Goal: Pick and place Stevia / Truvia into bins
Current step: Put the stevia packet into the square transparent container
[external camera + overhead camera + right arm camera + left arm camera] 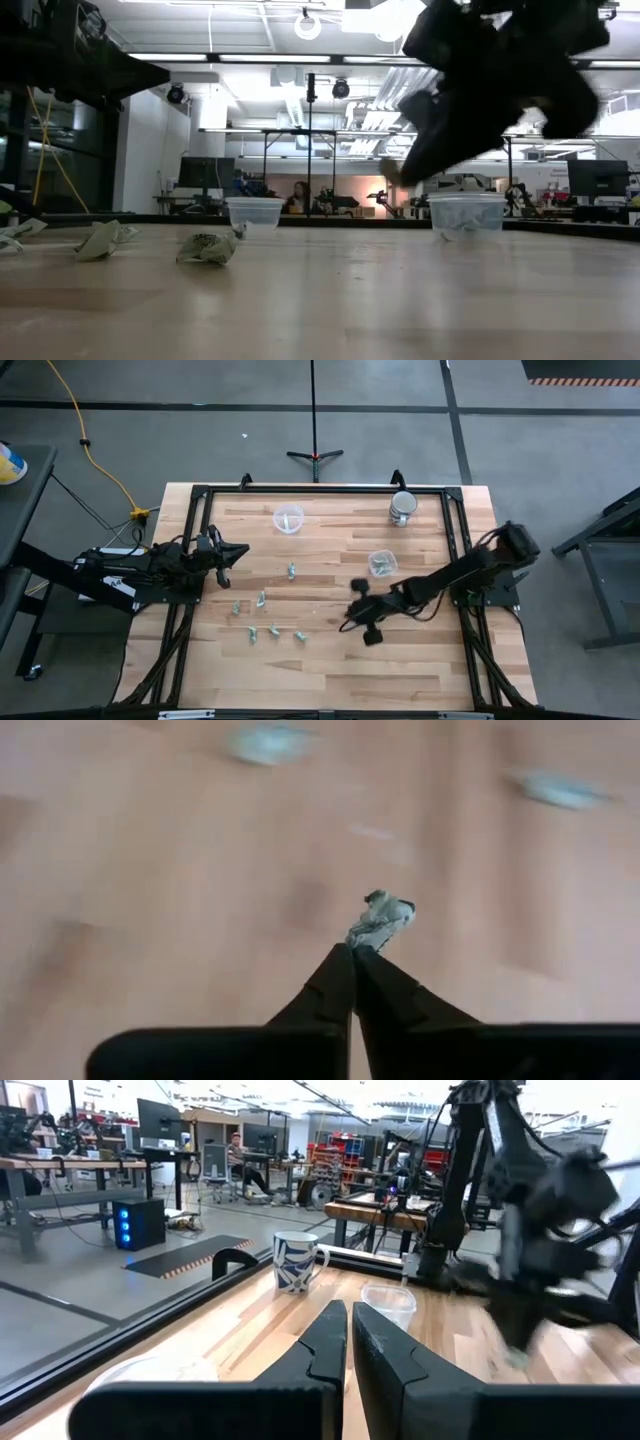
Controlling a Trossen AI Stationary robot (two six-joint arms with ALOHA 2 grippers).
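The right gripper (352, 952) pinches a crumpled packet (381, 918) above the mid worktop (420, 670); the nearer cup (382, 563) lies just beyond it, toward its own arm's side. The left gripper (349, 1330), seemingly closed, waits at the left edge.

Matt pale wood table (420, 670) — crumpled paper packets (262, 598), translucent plastic cups (289, 518), glossy mug (402, 508).

Crumpled packets (262, 600) lie scattered; two clear cups (289, 518) stand upright.
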